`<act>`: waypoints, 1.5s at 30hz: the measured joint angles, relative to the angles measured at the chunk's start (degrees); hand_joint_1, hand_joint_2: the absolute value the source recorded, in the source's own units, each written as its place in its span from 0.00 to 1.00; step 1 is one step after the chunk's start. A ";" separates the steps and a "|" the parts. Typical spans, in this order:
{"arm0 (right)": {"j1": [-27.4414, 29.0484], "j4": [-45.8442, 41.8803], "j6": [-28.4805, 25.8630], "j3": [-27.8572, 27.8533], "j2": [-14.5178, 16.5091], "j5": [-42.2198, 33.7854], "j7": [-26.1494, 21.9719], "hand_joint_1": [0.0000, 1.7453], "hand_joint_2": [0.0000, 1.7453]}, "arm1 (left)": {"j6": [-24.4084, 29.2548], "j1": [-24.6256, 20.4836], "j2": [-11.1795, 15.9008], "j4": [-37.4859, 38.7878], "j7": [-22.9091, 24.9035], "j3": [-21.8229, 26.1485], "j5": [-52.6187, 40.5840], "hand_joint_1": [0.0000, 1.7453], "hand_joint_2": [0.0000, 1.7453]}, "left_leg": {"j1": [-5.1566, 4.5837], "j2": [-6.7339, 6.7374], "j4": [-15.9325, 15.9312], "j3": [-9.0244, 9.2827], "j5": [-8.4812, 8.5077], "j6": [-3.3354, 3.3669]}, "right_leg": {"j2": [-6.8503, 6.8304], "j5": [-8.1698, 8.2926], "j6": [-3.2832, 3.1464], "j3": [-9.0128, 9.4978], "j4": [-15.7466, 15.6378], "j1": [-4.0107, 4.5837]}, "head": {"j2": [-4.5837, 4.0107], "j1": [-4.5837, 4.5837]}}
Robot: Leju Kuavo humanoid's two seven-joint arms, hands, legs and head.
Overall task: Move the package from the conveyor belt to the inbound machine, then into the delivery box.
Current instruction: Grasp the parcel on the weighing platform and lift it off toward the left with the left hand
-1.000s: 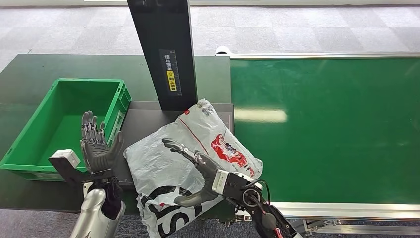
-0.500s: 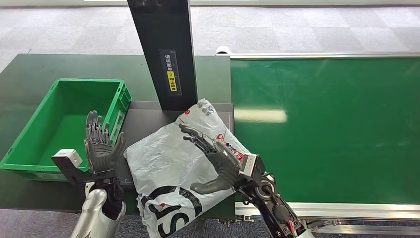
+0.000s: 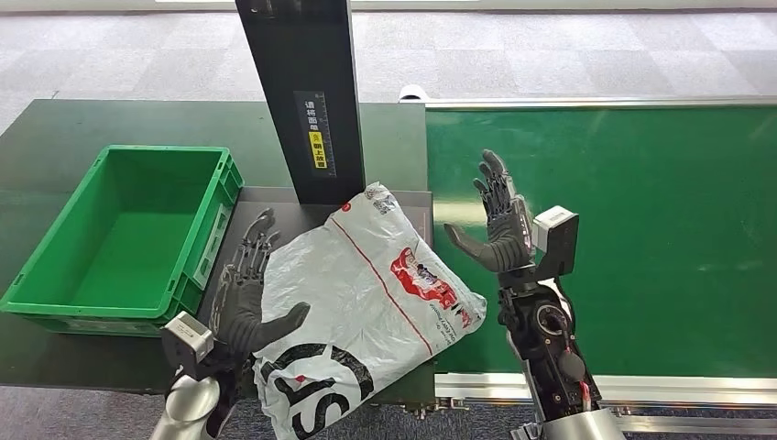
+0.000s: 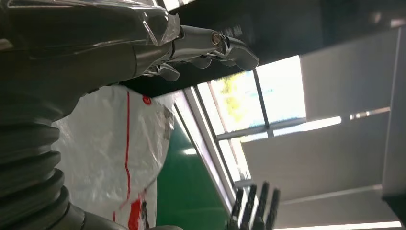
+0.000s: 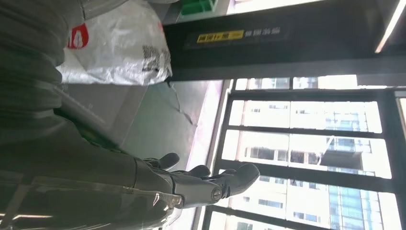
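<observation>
The package (image 3: 357,302), a grey-white plastic mailer with red and black print, lies on the dark plate of the inbound machine (image 3: 275,215) under its black column (image 3: 307,92); its near end hangs over the front edge. My left hand (image 3: 246,293) is open, fingers spread, at the package's left edge, its thumb above the bag. My right hand (image 3: 499,220) is raised and open above the green conveyor belt (image 3: 623,229), apart from the package. The left wrist view shows the package (image 4: 115,153) past my fingers (image 4: 210,45). The right wrist view shows the package (image 5: 119,48) and column (image 5: 268,43).
The green delivery box (image 3: 128,229) stands empty on the dark green table (image 3: 55,137), left of the machine plate. The belt has a metal rail (image 3: 641,390) along its near edge. Grey carpet floor lies beyond.
My right hand lifted off the package and moved right, up over the belt. My left hand came from beside the box to the package's left edge. The package stays on the plate.
</observation>
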 joint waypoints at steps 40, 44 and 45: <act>6.91 -4.95 -5.19 -6.96 0.58 17.58 5.41 0.00 1.00 | 7.37 -6.41 1.68 19.69 29.28 -14.33 -54.81 1.00 1.00 | 0.01 0.08 -0.04 0.35 0.11 -0.03 | 0.05 0.14 -0.07 0.35 -0.03 0.01 | 0.01 -0.01; 6.92 -5.20 -4.76 -6.96 0.58 17.70 5.42 0.00 1.00 | 9.22 -5.54 1.96 18.76 23.00 -13.80 -50.88 1.00 1.00 | 0.01 0.08 -0.04 0.33 0.17 -0.05 | 0.04 0.17 -0.08 0.32 -0.02 0.01 | 0.00 0.00; 6.92 -5.29 -4.64 -6.96 0.58 17.70 5.42 0.00 1.00 | 9.72 -5.31 2.02 18.30 21.18 -13.61 -49.54 1.00 1.00 | 0.01 0.08 -0.04 0.31 0.17 -0.05 | 0.04 0.17 -0.08 0.31 -0.02 0.01 | 0.00 0.00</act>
